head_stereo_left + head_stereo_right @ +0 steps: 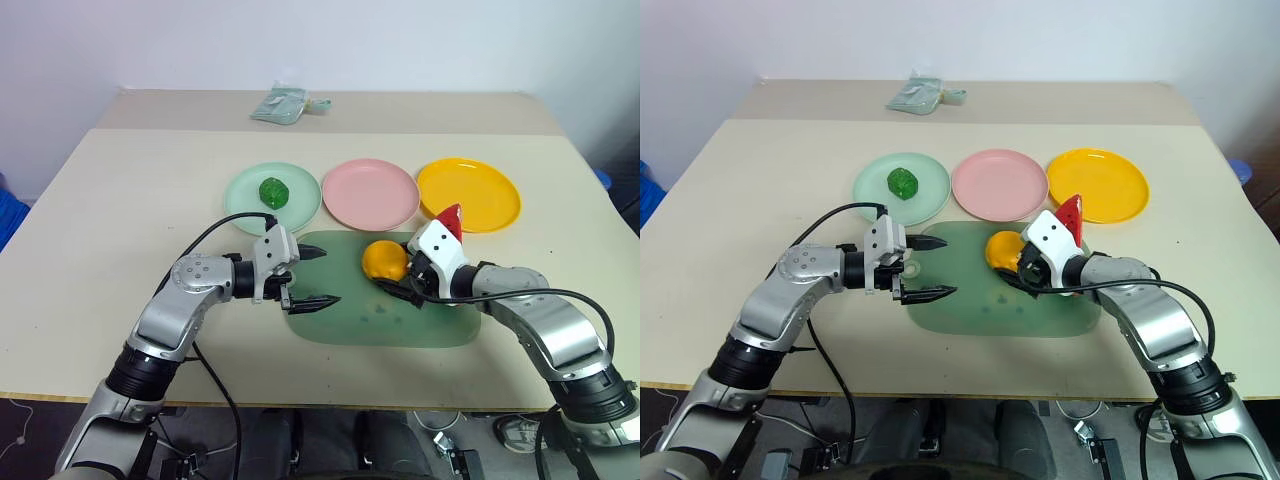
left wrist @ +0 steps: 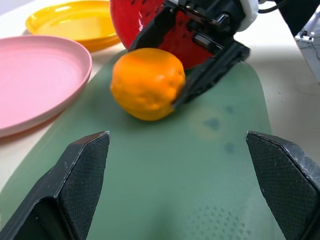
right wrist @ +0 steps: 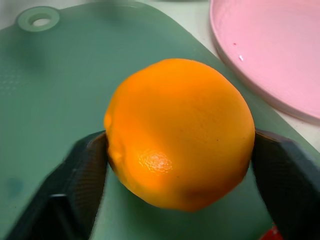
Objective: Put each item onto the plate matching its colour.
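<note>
We judge step in hand: grasp of round orange toy fruit (image 3: pixel 180 132), lying on translucent green mat (image 1: pixel 350 320). Right hand (image 1: pixel 398 282) fingers flank fruit, touching both sides; firm grip not confirmed, fruit not lifted. Left hand (image 1: pixel 310 277) released, empty, over mat's other end.

Next: clench, lift, carry beyond mat to yellow round plastic plate (image 1: pixel 470 193).

Red watermelon wedge (image 1: pixel 450 222) just behind fruit, on way to yellow plate. Pink plate (image 1: pixel 370 192) bare. Bumpy green ball (image 1: pixel 274 192) on mint plate (image 1: pixel 245 195).

Green ball (image 1: pixel 274 192) on mint plate (image 1: pixel 243 203) — orange (image 1: pixel 383 260), watermelon wedge (image 1: pixel 449 221) on mat (image 1: pixel 340 310).
</note>
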Controlling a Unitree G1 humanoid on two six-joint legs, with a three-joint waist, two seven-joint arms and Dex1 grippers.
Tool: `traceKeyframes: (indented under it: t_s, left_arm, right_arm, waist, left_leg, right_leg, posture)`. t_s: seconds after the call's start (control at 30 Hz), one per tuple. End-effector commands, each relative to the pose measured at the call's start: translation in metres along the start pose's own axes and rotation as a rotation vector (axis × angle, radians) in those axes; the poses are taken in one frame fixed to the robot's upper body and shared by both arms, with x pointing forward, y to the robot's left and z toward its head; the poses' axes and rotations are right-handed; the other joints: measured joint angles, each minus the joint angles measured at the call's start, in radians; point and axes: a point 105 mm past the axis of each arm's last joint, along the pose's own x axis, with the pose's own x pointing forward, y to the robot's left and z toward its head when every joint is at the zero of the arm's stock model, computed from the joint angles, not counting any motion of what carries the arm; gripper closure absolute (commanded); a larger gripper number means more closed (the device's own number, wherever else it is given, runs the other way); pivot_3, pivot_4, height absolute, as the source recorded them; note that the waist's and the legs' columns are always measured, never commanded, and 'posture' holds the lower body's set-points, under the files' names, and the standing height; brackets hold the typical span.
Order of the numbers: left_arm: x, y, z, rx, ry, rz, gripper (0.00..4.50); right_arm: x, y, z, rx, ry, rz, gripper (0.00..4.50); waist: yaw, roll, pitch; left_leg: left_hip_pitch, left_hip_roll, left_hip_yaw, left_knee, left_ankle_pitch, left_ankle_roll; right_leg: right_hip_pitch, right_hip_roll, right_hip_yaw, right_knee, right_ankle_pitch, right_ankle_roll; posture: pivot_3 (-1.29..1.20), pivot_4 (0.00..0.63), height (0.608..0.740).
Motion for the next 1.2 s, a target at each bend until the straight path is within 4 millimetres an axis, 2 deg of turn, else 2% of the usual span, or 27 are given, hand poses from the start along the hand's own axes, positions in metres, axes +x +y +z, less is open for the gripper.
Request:
traceKeyframes:
  t_s: [0.03, 0.1, 0.17, 0.27, 0.33, 0.4, 0.43, 0.5, 0.57, 0.67, 0.73, 0.83, 0.93, 1.03, 1.13, 1.2]
  left_arm:
    - [-0.003, -0.001, 0.009, 0.026, -0.030, 0.006, 0.00]
    - [-0.004, -0.001, 0.008, 0.024, -0.029, 0.009, 0.00]
    - [-0.004, 0.000, 0.007, 0.024, -0.028, 0.012, 0.00]
    - [-0.005, -0.001, 0.007, 0.025, -0.029, 0.013, 0.00]
    - [-0.004, -0.001, 0.007, 0.026, -0.032, 0.013, 0.00]
    - [-0.003, 0.000, 0.008, 0.025, -0.035, 0.013, 0.00]
    - [-0.003, 0.000, 0.008, 0.025, -0.036, 0.013, 0.00]
    - [0.000, -0.001, 0.008, 0.025, -0.041, 0.010, 0.00]
    - [0.002, -0.001, 0.009, 0.027, -0.045, 0.008, 0.00]
    - [0.003, -0.001, 0.012, 0.031, -0.057, 0.019, 0.00]
    - [0.003, 0.000, 0.013, 0.033, -0.063, 0.032, 0.00]
    - [0.001, 0.000, 0.014, 0.030, -0.068, 0.053, 0.00]
    - [-0.001, 0.001, 0.015, 0.027, -0.077, 0.086, 0.00]
    - [-0.006, 0.005, 0.017, 0.032, -0.094, 0.133, 0.00]
    - [-0.011, 0.012, 0.018, 0.041, -0.102, 0.178, 0.00]
    - [-0.015, 0.016, 0.016, 0.046, -0.098, 0.195, 0.00]
  right_arm:
    - [-0.007, -0.003, 0.025, -0.057, -0.086, -0.014, 1.15]
    - [-0.017, -0.008, 0.046, -0.105, -0.153, -0.019, 1.15]
    - [-0.030, -0.023, 0.069, -0.112, -0.221, -0.068, 1.15]
    - [-0.044, -0.054, 0.084, -0.106, -0.239, -0.178, 1.15]
    - [-0.059, -0.103, 0.091, -0.052, -0.234, -0.370, 1.15]
    - [-0.070, -0.141, 0.089, -0.001, -0.212, -0.506, 1.15]
    - [-0.071, -0.148, 0.087, 0.003, -0.198, -0.530, 1.15]
    - [-0.067, -0.175, 0.068, 0.030, -0.144, -0.601, 1.15]
    - [-0.060, -0.190, 0.050, 0.012, -0.080, -0.635, 1.15]
    - [-0.047, -0.197, 0.025, 0.020, -0.018, -0.629, 1.15]
    - [-0.042, -0.199, 0.013, 0.038, -0.002, -0.625, 0.13]
    - [-0.042, -0.203, 0.008, 0.041, -0.003, -0.640, 0.02]
    - [-0.052, -0.206, 0.012, 0.014, -0.028, -0.674, 0.02]
    - [-0.070, -0.200, 0.030, -0.012, -0.102, -0.666, 0.02]
    - [-0.086, -0.173, 0.051, 0.036, -0.189, -0.568, 0.02]
    - [-0.093, -0.153, 0.055, 0.092, -0.197, -0.515, 0.02]
  waist:
    - [-0.001, 0.000, 0.000]
    - [-0.002, 0.000, 0.000]
    - [-0.002, 0.000, 0.000]
    - [-0.001, 0.000, 0.000]
    - [-0.001, 0.000, 0.000]
    - [0.000, 0.000, 0.000]
    - [0.001, 0.000, 0.000]
    - [-0.003, 0.000, 0.000]
    - [-0.008, 0.000, 0.000]
    - [-0.021, 0.000, 0.000]
    - [-0.028, 0.000, 0.000]
    - [-0.030, 0.001, 0.000]
    - [-0.029, 0.001, 0.000]
    - [-0.022, 0.001, 0.000]
    - [-0.015, 0.001, 0.000]
    - [-0.015, 0.001, 0.000]
  left_leg:
    - [0.000, 0.000, 0.000, 0.000, 0.000, 0.000]
    - [0.000, 0.000, 0.000, 0.000, 0.000, 0.000]
    - [0.000, 0.000, 0.000, 0.000, 0.000, 0.000]
    - [0.000, 0.000, 0.000, 0.000, 0.000, 0.000]
    - [0.000, 0.000, 0.000, 0.000, 0.000, 0.000]
    - [0.000, 0.000, 0.000, 0.000, 0.000, 0.000]
    - [0.000, 0.000, 0.000, 0.000, 0.000, 0.000]
    - [0.000, -0.001, 0.000, -0.001, 0.000, 0.000]
    - [0.000, -0.001, 0.001, -0.002, 0.000, 0.000]
    - [0.000, -0.001, 0.002, -0.003, 0.000, -0.001]
    - [0.000, 0.000, 0.002, -0.004, 0.001, -0.001]
    - [0.000, 0.000, 0.002, -0.005, 0.001, -0.001]
    - [0.000, 0.000, 0.002, -0.005, 0.001, -0.001]
    - [0.000, 0.000, 0.002, -0.005, 0.001, -0.001]
    - [-0.001, 0.000, 0.001, -0.005, 0.001, -0.001]
    - [0.000, 0.000, 0.001, -0.005, 0.001, -0.001]
  right_leg:
    - [0.000, 0.000, 0.000, 0.000, 0.000, 0.000]
    - [0.000, 0.000, 0.000, 0.000, 0.000, 0.000]
    - [0.000, 0.000, 0.000, 0.000, 0.000, 0.000]
    - [-0.001, 0.000, 0.000, 0.000, 0.000, 0.000]
    - [0.000, 0.000, -0.001, 0.000, 0.000, 0.000]
    - [0.000, -0.001, 0.000, 0.000, 0.000, 0.000]
    - [0.000, -0.001, -0.001, 0.000, 0.000, 0.000]
    - [0.000, -0.001, -0.001, 0.000, 0.000, 0.000]
    - [-0.001, -0.001, 0.000, -0.001, 0.000, 0.000]
    - [-0.001, 0.000, 0.000, -0.001, 0.000, 0.000]
    - [-0.002, 0.000, 0.000, -0.001, 0.000, 0.000]
    - [-0.002, 0.001, 0.000, -0.001, 0.000, 0.000]
    - [-0.002, 0.001, 0.000, -0.001, 0.000, 0.000]
    - [-0.002, 0.001, 0.000, -0.001, 0.000, 0.000]
    - [-0.002, 0.000, 0.000, -0.001, 0.000, 0.000]
    - [-0.002, 0.000, 0.000, -0.001, 0.000, 0.000]
  posture:
    - [0.00, 0.150, 0.740]
    - [0.00, 0.150, 0.740]
    - [0.00, 0.150, 0.740]
    - [0.00, 0.150, 0.740]
    - [0.00, 0.150, 0.740]
    - [0.00, 0.150, 0.740]
    - [0.00, 0.150, 0.740]
    - [0.00, 0.150, 0.740]
    - [0.00, 0.150, 0.740]
    - [0.00, 0.150, 0.740]
    - [0.00, 0.150, 0.740]
    - [0.00, 0.150, 0.740]
    - [0.00, 0.150, 0.740]
    - [0.00, 0.150, 0.740]
    - [0.00, 0.150, 0.740]
    - [0.00, 0.150, 0.740]
